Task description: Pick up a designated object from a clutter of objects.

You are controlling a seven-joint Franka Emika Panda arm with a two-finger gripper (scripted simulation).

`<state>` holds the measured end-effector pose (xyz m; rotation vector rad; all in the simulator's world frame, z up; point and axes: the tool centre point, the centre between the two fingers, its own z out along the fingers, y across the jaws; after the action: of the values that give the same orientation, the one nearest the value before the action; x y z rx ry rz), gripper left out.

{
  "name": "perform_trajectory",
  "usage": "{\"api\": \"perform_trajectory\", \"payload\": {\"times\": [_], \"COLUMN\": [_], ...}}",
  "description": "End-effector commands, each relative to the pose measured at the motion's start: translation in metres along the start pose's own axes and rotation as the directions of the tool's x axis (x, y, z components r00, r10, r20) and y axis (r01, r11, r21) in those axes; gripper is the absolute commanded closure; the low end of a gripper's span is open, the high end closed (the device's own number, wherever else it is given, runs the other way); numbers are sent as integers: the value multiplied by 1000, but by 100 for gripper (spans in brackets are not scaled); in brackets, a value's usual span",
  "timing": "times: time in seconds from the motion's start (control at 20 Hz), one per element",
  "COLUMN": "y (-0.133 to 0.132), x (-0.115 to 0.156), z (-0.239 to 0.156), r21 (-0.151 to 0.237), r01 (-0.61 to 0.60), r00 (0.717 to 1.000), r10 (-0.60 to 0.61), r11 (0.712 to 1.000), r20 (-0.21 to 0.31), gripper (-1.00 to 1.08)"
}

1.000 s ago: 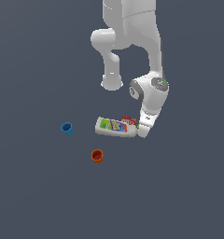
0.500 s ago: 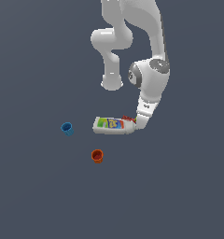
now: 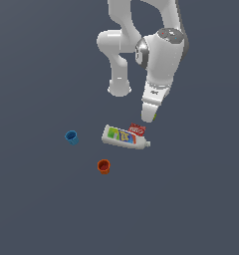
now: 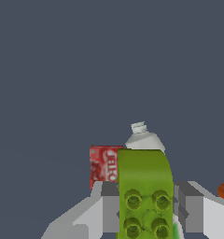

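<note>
Green block (image 4: 144,186) in raised tool (image 4: 146,210)

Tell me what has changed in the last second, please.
The claw has risen away from the white bottle and red box, carrying the green block up with it. The bottle shifted a little; box, blue cup and orange cup stayed put.

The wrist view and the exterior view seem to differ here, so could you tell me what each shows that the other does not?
Only the wrist view shows the green block plainly, studs visible, gripped between the fingers.

Only the exterior view shows the blue cup, the whole arm, and the gripper raised above the clutter.

Both show the white bottle, the red box and the orange cup.
</note>
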<state>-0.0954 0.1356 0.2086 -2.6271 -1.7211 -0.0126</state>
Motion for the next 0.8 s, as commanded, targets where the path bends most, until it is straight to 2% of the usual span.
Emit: {"api": "perform_trajectory", "payload": {"times": [0.0,0.75], "y": [1,14], "x": [-6,-43], "z": [-24,-162], "r21": [2,4], "r01": [0,-3], "r00": [1000,1000], "r10": [0,3], "r11": [1000,1000], "r20": [-1,3], "gripper": [108,108]}}
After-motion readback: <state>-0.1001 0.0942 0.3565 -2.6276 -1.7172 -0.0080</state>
